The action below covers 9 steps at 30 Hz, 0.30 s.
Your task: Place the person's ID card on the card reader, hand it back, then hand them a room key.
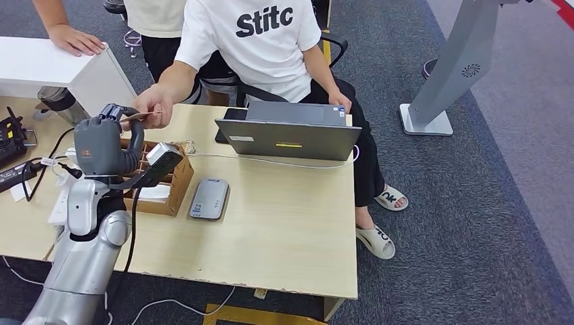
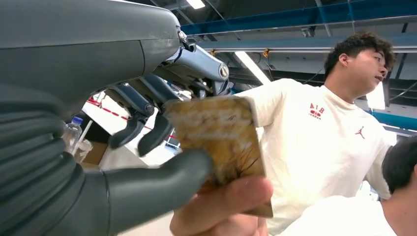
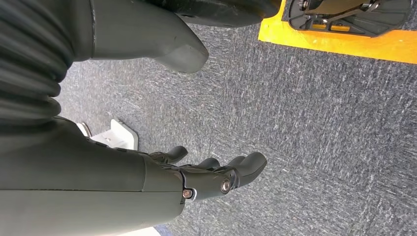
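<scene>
a: where is the card?

b: the worn yellowish id card (image 2: 223,147) sits between the robot's left hand (image 1: 107,143) and the seated person's hand (image 1: 154,107), over the far left part of the pale wooden tabletop (image 1: 284,223). in the left wrist view the thick grey thumb (image 2: 152,184) presses one face of the card and a person's fingertip lies on its lower edge. the dark fingers (image 2: 147,115) curl behind it.

a: so both hold it?

b: both touch it. the left hand pinches it with the thumb, and the person's hand has not let go.

a: and the right hand?

b: the right hand (image 3: 196,169) hangs over grey carpet, with its fingers loosely apart and nothing in them.

a: what lies under the handover?

b: an open brown cardboard box (image 1: 169,186) stands just beside the raised forearm. the flat grey card reader (image 1: 209,199) lies just to the right of the box, apart from it.

a: any room to move?

b: bare wood runs from the reader to the near and right edges of the tabletop. the far edge is crowded: an open grey laptop (image 1: 290,133) stands there, with a thin white cable (image 1: 271,161) running in front of it. black cables and chargers (image 1: 20,162) crowd the left edge. a white box-shaped cabinet (image 1: 61,68) stands at the far left corner, with a second person's hand (image 1: 76,39) resting on top.
</scene>
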### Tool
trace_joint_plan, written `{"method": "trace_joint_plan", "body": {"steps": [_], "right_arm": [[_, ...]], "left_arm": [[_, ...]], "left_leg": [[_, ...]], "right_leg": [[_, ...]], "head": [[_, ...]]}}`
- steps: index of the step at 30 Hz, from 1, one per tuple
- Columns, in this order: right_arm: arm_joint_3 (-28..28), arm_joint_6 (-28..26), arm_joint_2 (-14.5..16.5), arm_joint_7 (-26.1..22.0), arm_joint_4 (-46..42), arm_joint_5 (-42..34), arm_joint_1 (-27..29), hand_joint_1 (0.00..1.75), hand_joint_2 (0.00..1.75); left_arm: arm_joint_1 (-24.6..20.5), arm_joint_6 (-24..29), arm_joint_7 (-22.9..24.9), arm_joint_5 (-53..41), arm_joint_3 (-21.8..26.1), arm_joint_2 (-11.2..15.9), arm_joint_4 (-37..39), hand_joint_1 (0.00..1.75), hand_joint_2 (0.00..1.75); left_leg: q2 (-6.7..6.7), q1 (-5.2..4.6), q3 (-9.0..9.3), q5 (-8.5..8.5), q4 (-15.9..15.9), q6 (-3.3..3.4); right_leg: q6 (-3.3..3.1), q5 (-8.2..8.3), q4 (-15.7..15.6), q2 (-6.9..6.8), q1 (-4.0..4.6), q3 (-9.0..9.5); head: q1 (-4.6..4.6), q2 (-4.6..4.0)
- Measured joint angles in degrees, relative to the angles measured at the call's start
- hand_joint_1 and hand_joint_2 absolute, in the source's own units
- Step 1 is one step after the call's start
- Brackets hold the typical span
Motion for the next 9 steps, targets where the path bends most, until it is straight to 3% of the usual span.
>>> {"method": "trace_joint_plan", "body": {"steps": [9], "right_arm": [[0.0, 0.0, 0.0, 0.1, 0.0, 0.0, 0.0, 0.00, 1.75]], "left_arm": [[0.0, 0.9, 0.1, 0.9, 0.0, -0.9, 0.3, 0.00, 1.75]], "left_leg": [[0.00, 0.00, 0.00, 0.00, 0.0, 0.00]], "right_leg": [[0.00, 0.00, 0.0, 0.00, 0.00, 0.00]], "head": [[0.00, 0.00]]}}
